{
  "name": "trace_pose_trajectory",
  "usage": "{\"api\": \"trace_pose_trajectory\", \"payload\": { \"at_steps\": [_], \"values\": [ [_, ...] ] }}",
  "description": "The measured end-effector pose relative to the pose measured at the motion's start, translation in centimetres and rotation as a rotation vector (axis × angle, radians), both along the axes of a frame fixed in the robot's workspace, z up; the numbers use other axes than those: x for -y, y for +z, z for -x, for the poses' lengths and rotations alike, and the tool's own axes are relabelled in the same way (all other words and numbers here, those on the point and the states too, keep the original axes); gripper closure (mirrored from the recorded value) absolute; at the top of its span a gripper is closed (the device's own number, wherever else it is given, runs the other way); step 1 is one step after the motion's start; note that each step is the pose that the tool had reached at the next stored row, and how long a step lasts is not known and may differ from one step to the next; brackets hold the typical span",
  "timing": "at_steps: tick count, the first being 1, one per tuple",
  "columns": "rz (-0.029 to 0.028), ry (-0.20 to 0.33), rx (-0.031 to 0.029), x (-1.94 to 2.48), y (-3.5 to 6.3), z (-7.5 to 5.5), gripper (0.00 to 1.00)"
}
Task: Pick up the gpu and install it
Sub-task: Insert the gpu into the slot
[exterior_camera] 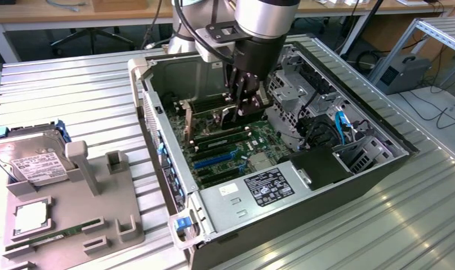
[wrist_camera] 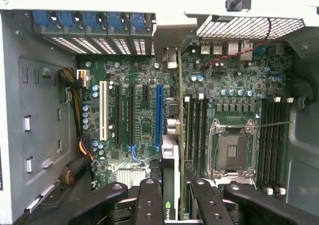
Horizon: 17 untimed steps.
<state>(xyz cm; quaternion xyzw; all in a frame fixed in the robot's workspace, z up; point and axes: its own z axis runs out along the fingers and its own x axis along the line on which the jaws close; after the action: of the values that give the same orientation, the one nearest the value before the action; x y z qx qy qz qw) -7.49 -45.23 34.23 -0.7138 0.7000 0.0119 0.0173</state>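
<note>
Green-edged gpu [wrist_camera: 170,160] is clamped edge-on in the half-closed claw [wrist_camera: 174,195] over the motherboard [wrist_camera: 144,110], hard drive [exterior_camera: 32,160] way off at the case's [exterior_camera: 156,118] 9 o'clock in the exterior view.

The table [exterior_camera: 77,101] is ribbed bare metal with a soft shine. The computer case [wrist_camera: 40,110] is matt grey sheet metal. The gpu [wrist_camera: 170,170] has a smooth black face, a green board and a dull silver metal bracket [wrist_camera: 172,36]. The claw [wrist_camera: 175,187] looks matt black. The holder [exterior_camera: 85,214] is dull grey plastic.
</note>
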Motion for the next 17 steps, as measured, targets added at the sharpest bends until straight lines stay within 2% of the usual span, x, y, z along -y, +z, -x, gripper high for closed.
{"api": "trace_pose_trajectory", "payload": {
  "at_steps": [4, 12, 17],
  "values": [
    [-0.0003, 0.000, 0.0001, 0.00, -0.06, 0.0, 0.73],
    [-0.0001, 0.000, 0.0000, 0.00, -1.08, 0.0, 0.73],
    [0.0000, 0.000, 0.0000, 0.12, -1.27, 0.0, 0.73]
  ]
}}
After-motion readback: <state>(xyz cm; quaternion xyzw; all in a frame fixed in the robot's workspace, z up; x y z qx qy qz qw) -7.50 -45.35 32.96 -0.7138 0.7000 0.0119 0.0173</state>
